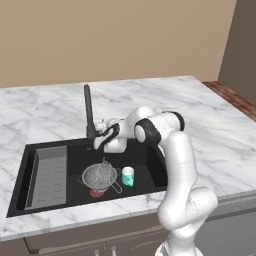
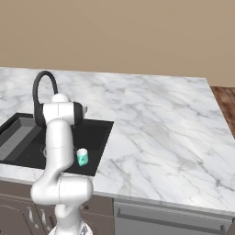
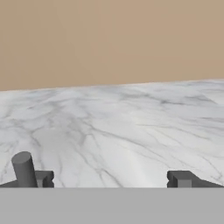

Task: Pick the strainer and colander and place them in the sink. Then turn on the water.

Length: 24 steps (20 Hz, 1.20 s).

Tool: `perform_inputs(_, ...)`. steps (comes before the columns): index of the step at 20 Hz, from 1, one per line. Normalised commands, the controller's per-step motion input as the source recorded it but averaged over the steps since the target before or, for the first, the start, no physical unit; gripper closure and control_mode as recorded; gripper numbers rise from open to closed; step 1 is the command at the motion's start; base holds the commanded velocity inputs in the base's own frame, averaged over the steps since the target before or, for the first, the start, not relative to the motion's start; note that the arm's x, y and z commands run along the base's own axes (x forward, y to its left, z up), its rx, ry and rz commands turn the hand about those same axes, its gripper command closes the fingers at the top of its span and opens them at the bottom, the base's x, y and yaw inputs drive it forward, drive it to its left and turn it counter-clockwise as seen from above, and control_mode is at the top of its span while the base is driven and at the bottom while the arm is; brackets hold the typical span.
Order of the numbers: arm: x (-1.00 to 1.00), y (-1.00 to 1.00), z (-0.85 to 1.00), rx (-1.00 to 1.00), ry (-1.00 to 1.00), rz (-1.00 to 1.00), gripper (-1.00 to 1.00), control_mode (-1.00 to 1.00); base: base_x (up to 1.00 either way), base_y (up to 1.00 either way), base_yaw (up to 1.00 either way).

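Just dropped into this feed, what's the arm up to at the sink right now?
The colander already sits in the black sink, with a small teal cup beside it and something red under its edge. A thin wire handle pokes out from the colander's round perforated basket. The gripper is open and empty, hovering near the base of the black faucet. No water is running, so turning it on looks like what's left.

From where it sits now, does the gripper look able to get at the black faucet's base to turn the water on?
Probably yes. The open gripper is level with the tall black arched faucet, right beside its base at the black sink's back rim, with nothing visible between them.
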Motion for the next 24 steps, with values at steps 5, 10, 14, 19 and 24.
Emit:
perform_inputs(5,0.00,-1.00,0.00,0.07,-0.11,0.08,-1.00,-1.00,0.00,0.00,0.00)
perform_inputs(10,0.00,-1.00,0.00,0.02,-0.19,0.04,-1.00,-1.00,0.00,0.00,0.00)
perform_inputs(14,0.00,-1.00,0.00,0.00,-0.20,0.01,-1.00,-1.00,0.00,0.00,0.00)
perform_inputs(19,0.00,-1.00,0.00,0.00,-0.20,0.00,-1.00,-1.00,0.00,0.00,0.00)
perform_inputs(24,0.00,-1.00,0.00,0.00,-0.18,0.00,-1.00,-1.00,0.00,0.00,0.00)
